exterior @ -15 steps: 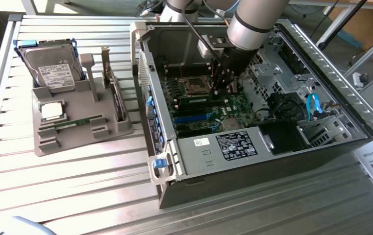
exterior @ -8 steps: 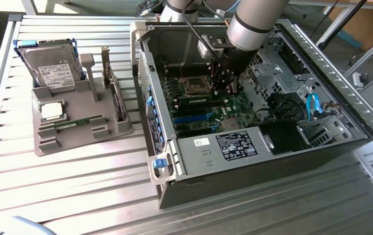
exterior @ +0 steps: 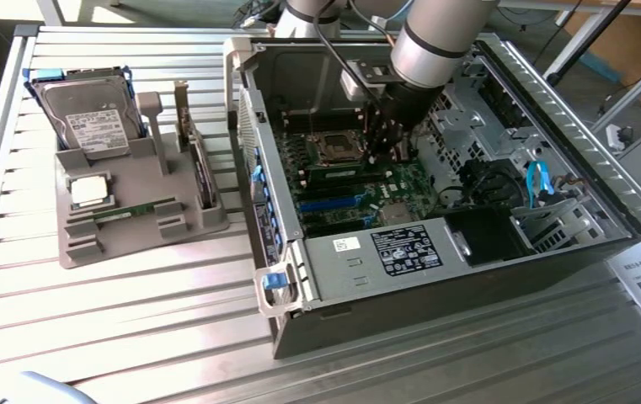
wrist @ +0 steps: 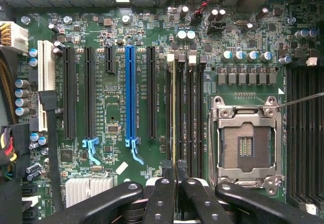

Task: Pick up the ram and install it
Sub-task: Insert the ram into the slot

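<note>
My claw (wrist: 175, 177) is pressed together on the long thin green ram stick (wrist: 174, 112). I see the stick edge-on, upright, lined up with the black memory slots (wrist: 195, 107) beside the silver processor socket (wrist: 246, 143) in the open grey computer case (exterior: 433, 252). I can't tell if it's seated. A 2nd green stick (exterior: 131, 210) lies in the grey plastic tray (exterior: 185, 227) on the slatted metal desk (exterior: 129, 320).
</note>
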Motion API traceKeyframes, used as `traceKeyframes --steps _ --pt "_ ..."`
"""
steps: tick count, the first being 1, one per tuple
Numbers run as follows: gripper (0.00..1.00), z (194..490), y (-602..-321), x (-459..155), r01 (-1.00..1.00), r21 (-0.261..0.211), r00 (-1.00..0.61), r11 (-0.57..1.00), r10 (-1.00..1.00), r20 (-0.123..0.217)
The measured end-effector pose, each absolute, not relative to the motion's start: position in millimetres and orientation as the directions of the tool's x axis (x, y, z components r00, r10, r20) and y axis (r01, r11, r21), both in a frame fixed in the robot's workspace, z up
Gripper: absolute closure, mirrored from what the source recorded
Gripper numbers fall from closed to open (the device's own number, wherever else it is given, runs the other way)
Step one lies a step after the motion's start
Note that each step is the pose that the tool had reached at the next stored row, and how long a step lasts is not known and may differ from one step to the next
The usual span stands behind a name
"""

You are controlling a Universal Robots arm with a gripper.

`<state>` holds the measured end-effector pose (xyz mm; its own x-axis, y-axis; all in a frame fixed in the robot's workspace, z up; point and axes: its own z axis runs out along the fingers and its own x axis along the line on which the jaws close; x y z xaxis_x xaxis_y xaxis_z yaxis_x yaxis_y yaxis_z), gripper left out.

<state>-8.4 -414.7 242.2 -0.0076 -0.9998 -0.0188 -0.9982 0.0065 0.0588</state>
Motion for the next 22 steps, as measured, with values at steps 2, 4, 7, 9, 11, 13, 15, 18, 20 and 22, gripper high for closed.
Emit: traceKeyframes --steps 2,4,7,9,11,13,15,18,20,22 --pt "0.88 242.2 -414.7 -8.4 -0.998 0.059 -0.008 0.007 -1.0 -0.019" --pt "0.88 241.0 -414.8 -8.4 -0.998 0.059 -0.008 0.006 -1.0 -0.019" --pt "0.88 240.4 -414.8 -8.4 -0.998 0.059 -0.008 0.006 -1.0 -0.019" --pt "0.88 240.3 -414.7 -8.5 -0.998 0.059 -0.008 0.006 -1.0 -0.019" --pt "0.88 240.2 -414.7 -8.6 -0.998 0.059 -0.008 0.006 -1.0 -0.019" --pt "0.88 240.2 -414.7 -8.6 -0.998 0.059 -0.008 0.006 -1.0 -0.019" --pt "0.88 239.8 -414.6 -8.6 -0.998 0.059 -0.008 0.006 -1.0 -0.019" --pt "0.88 239.6 -414.7 -8.6 -0.998 0.059 -0.008 0.006 -1.0 -0.019" --pt "0.88 239.6 -414.7 -8.6 -0.998 0.059 -0.008 0.006 -1.0 -0.019" --pt "0.88 239.3 -414.6 -8.6 -0.998 0.059 -0.008 0.006 -1.0 -0.019"
